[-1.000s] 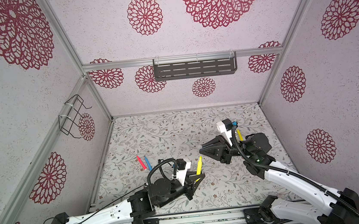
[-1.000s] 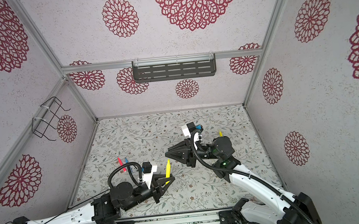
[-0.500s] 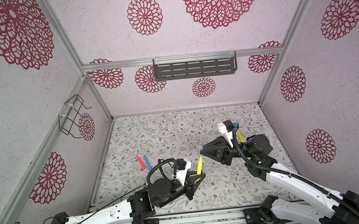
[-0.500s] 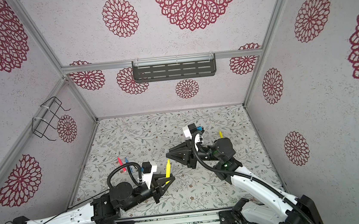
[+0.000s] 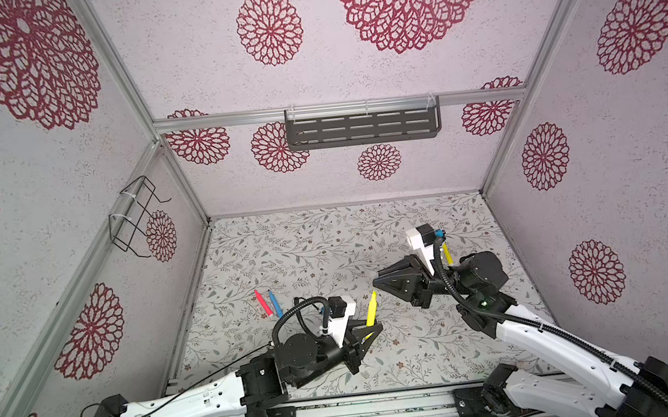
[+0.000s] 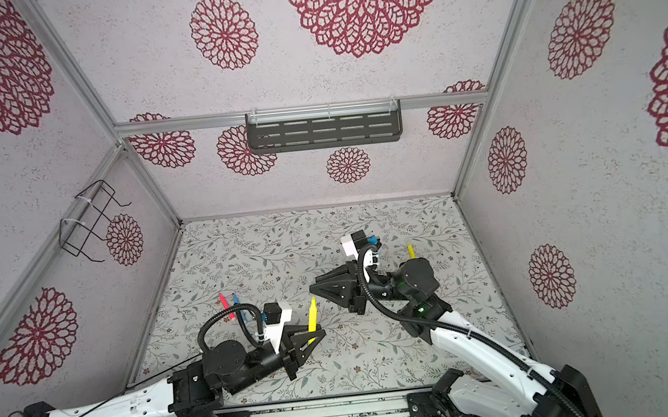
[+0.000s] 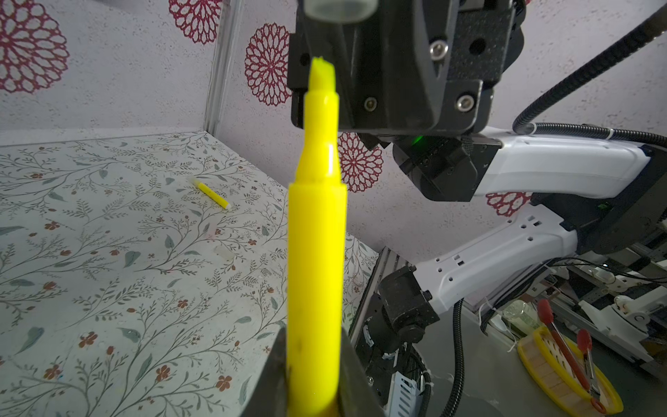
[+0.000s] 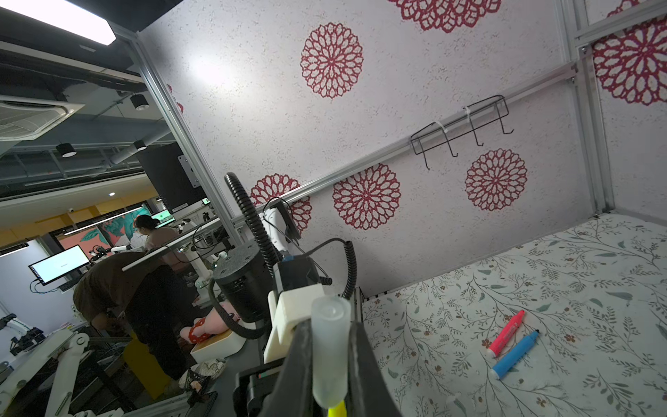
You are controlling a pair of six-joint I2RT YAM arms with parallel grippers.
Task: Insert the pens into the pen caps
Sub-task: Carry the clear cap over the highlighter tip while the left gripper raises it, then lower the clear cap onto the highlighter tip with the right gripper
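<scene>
My left gripper (image 5: pixel 371 332) (image 6: pixel 313 335) (image 7: pixel 314 335) is shut on a yellow pen (image 5: pixel 371 311) (image 6: pixel 312 316) (image 7: pixel 317 234), which stands with its tip up. My right gripper (image 5: pixel 377 282) (image 6: pixel 313 290) (image 8: pixel 330 328) is shut on a clear pen cap (image 8: pixel 330 346) (image 7: pixel 339 6). The cap hangs just above the pen tip, apart from it. In the right wrist view the yellow tip shows just under the cap's mouth. A pink-red pen (image 5: pixel 263 303) (image 8: pixel 505 334) and a blue pen (image 5: pixel 275 303) (image 8: pixel 516 355) lie side by side at the left of the mat. A second yellow pen (image 5: pixel 447 252) (image 6: pixel 411 251) (image 7: pixel 211 194) lies behind the right arm.
A dark slotted shelf (image 5: pixel 362 128) hangs on the back wall and a wire rack (image 5: pixel 136 216) on the left wall. The floral mat (image 5: pixel 306 241) is walled on three sides. A metal rail (image 5: pixel 364 411) runs along the front edge by the arm bases.
My right gripper has dipped slightly with the cap, closer to the pen tip. The left gripper and its yellow pen have barely moved.
</scene>
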